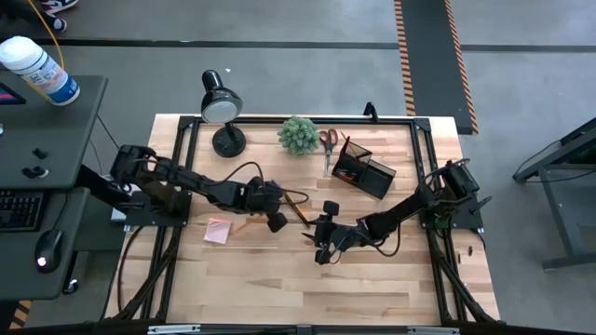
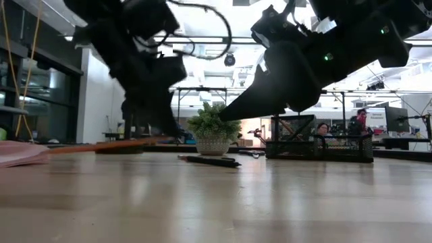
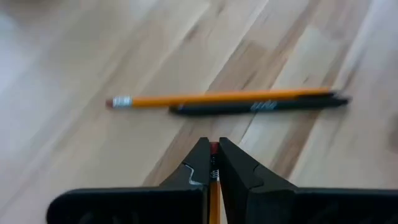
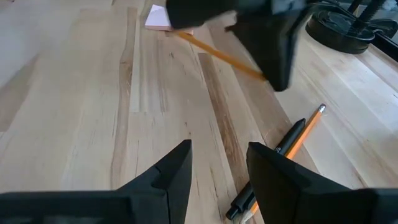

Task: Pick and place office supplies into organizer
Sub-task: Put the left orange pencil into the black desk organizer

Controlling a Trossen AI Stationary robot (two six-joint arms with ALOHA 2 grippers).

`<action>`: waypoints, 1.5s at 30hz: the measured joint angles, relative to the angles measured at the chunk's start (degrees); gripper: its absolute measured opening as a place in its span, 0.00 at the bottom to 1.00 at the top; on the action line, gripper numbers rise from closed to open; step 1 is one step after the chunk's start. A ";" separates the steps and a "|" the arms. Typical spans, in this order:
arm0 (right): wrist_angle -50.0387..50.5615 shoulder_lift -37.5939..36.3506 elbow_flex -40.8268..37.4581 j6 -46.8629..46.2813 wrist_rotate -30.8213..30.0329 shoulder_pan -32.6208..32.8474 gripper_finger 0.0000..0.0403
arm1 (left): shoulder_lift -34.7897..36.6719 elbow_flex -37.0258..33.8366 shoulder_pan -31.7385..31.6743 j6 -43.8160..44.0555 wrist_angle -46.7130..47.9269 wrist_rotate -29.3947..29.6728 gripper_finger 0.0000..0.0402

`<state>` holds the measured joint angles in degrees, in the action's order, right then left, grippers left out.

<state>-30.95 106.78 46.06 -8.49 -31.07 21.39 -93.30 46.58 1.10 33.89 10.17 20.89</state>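
My left gripper (image 1: pixel 277 221) (image 3: pixel 213 146) is shut on an orange pencil (image 2: pixel 101 145) near the table's middle. Just ahead of it, a second orange pencil (image 3: pixel 217 98) and a black pen (image 3: pixel 261 107) lie side by side on the wood. The pink sticky-note pad (image 1: pixel 219 231) lies flat to the left of my left gripper. My right gripper (image 1: pixel 319 251) (image 4: pixel 217 165) hovers open close by on the right, above bare wood and holding nothing. The black organizer (image 1: pixel 365 169) stands toward the far right. The red-handled scissors (image 1: pixel 328 142) lie beside it. My left gripper pinches the orange pencil between its two fingers at the pencil's red eraser end (image 3: pixel 213 149). The fingers slant down from the table's left. The shaft (image 3: pixel 214 193) runs back under the gripper, roughly along the fingers. The pencil lies almost level just over the table, its free end (image 2: pixel 57 149) reaching toward the pink pad.
A green plant ball (image 1: pixel 298 135) and a black desk lamp (image 1: pixel 222 110) stand at the far edge, left of the scissors. The two grippers are close together. Bare wood lies toward the near edge. People sit at desks in the room beyond (image 2: pixel 322 128).
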 joint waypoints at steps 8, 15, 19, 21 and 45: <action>0.28 0.00 0.00 0.00 2.67 0.00 0.36 | 3.51 4.33 0.02 -8.82 -0.14 2.13 0.00; 0.28 0.00 0.00 0.04 3.42 0.21 0.36 | 5.90 8.88 0.02 -18.93 -1.27 9.21 0.00; 1.46 -0.61 0.00 1.51 0.87 1.42 0.36 | 5.93 10.06 -0.37 -27.50 -10.17 10.63 0.00; 4.73 -2.29 0.00 1.49 -1.62 2.33 0.36 | 5.93 10.15 -1.12 -31.44 -16.05 9.85 0.00; 53.02 -21.09 0.00 -30.25 -39.09 20.63 0.36 | -6.18 8.94 -17.25 -43.64 -76.70 -31.78 0.00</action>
<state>22.06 85.69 46.06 -38.74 -70.16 42.02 -99.48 55.52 -16.15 -9.75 -66.52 -10.90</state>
